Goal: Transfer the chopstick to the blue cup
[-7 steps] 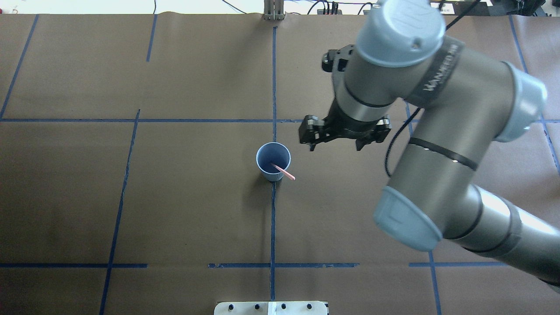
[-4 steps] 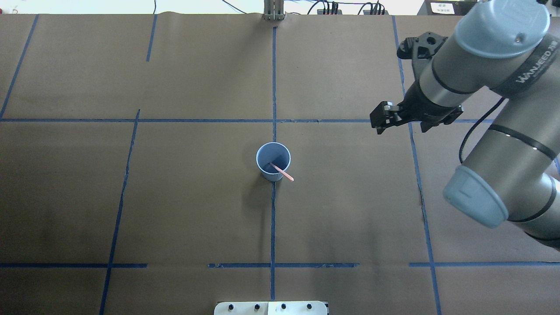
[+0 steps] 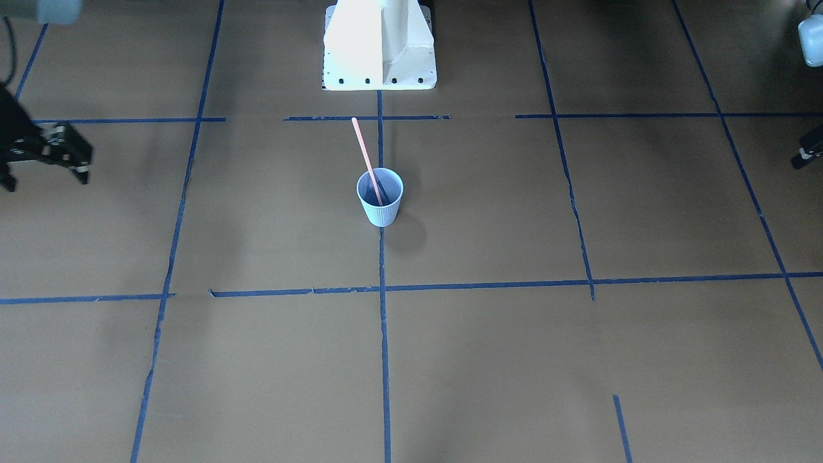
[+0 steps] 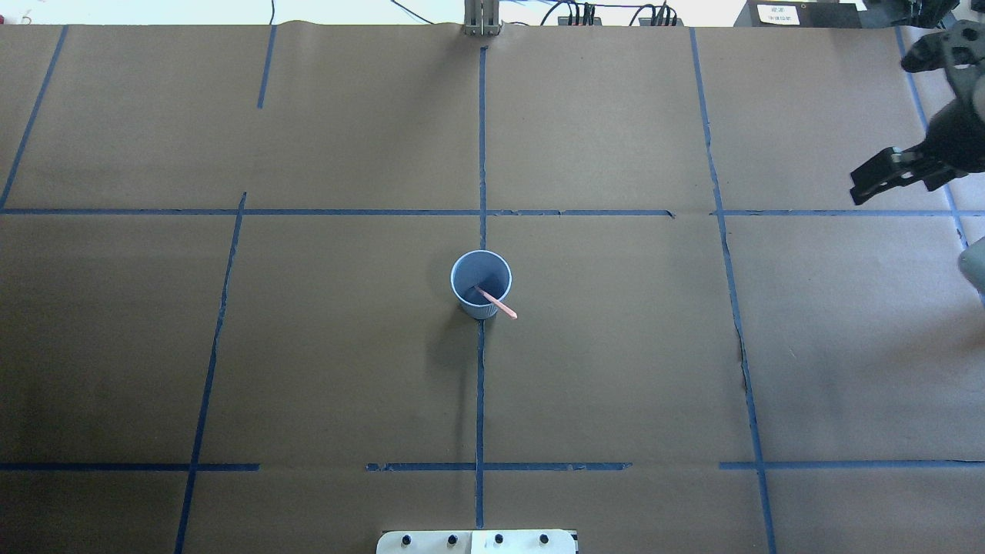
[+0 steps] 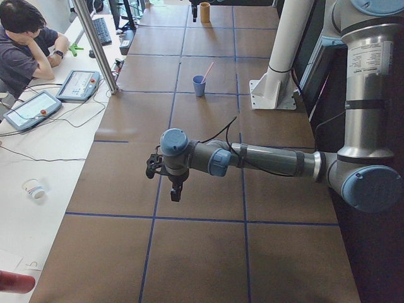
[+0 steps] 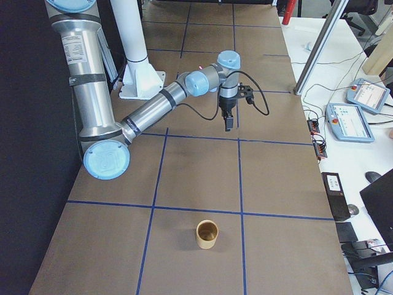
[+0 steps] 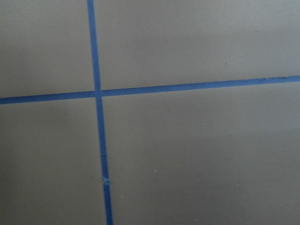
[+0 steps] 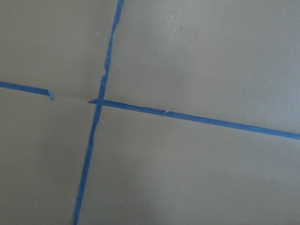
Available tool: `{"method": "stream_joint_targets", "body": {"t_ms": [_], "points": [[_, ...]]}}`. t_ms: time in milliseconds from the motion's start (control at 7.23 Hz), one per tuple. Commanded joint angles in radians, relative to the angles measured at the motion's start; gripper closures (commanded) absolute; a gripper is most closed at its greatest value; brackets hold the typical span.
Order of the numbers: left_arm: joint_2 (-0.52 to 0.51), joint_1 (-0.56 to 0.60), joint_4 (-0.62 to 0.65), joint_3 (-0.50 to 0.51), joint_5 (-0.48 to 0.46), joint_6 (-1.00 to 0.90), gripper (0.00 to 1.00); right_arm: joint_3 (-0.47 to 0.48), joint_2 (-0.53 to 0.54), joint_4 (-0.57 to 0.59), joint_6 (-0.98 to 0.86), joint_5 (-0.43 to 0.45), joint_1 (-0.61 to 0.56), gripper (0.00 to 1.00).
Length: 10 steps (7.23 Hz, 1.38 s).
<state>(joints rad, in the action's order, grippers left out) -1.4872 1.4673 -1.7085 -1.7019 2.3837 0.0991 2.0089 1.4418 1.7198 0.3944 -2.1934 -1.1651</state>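
Observation:
The blue cup (image 4: 481, 283) stands upright on the table's centre line; it also shows in the front view (image 3: 380, 196) and the left view (image 5: 199, 85). The salmon-pink chopstick (image 4: 499, 304) stands in it and leans on the rim, sticking out well above it (image 3: 364, 151). My right gripper (image 4: 896, 185) is open and empty at the far right edge, far from the cup (image 3: 45, 180) (image 6: 228, 123). My left gripper (image 5: 173, 189) hangs over bare table far to the cup's left. Only a sliver of it shows in the front view (image 3: 807, 154), so I cannot tell whether it is open, but it is empty.
A tan cup (image 6: 207, 234) stands near the table's right end. The white robot base (image 3: 379, 45) sits in front of the blue cup, at the near edge. A person (image 5: 25, 44) sits at a side desk with tablets. Blue tape lines cross the brown table.
My right arm has swung away from beside the cup to the table's far right edge, gripper still open. The cup and chopstick have not moved.

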Motion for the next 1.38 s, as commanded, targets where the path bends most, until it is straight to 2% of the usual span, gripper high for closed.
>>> {"method": "stream_joint_targets", "body": {"t_ms": [0,138,277,415,553,830,1245], "points": [[0.004,0.079,0.027,0.059,-0.003,-0.126,0.00,-0.199,0.107,-0.241,-0.185,-0.139,-0.173,0.00],[-0.005,0.082,0.102,0.059,-0.003,-0.134,0.00,-0.255,0.114,-0.309,-0.195,-0.185,-0.241,0.00],[-0.005,0.084,0.146,0.059,-0.003,-0.194,0.00,-0.265,0.127,-0.313,-0.187,-0.186,-0.251,0.00],[0.004,0.084,0.153,0.051,-0.003,-0.203,0.00,-0.284,0.140,-0.313,-0.199,-0.184,-0.251,0.00],[0.008,0.085,0.153,0.050,-0.003,-0.202,0.00,-0.356,0.158,-0.316,-0.206,-0.175,-0.275,0.00],[0.007,0.084,0.153,0.054,-0.001,-0.203,0.00,-0.438,0.164,-0.313,-0.331,-0.190,-0.371,0.00],[0.007,0.084,0.153,0.050,-0.001,-0.202,0.00,-0.432,0.187,-0.295,-0.397,-0.192,-0.484,0.00]]}}
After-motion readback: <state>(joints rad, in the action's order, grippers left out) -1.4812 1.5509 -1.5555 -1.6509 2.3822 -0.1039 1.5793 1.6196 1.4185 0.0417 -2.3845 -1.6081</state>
